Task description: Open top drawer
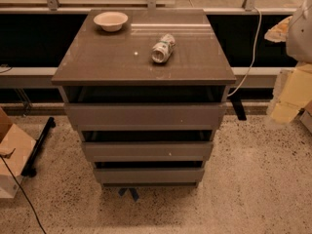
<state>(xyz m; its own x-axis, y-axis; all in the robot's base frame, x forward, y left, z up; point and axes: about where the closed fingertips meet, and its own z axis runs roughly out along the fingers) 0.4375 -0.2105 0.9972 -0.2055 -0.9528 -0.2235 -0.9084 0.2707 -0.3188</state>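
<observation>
The grey-brown cabinet [146,52] stands in the middle of the camera view with three handleless drawer fronts. The top drawer [145,115] is the widest and tallest front, just under the cabinet top, with a dark gap above it. Two narrower fronts sit below it, the middle one [146,151] and the bottom one [148,174]. My gripper [288,94] is at the far right edge, pale yellow under a white arm part, well to the right of the cabinet, at about the height of the cabinet top and touching nothing.
A white bowl [111,20] and a crushed can [163,48] lying on its side rest on the cabinet top. A white cable [251,48] hangs at the right. A cardboard box [12,155] and a black bar [39,145] lie on the speckled floor at the left.
</observation>
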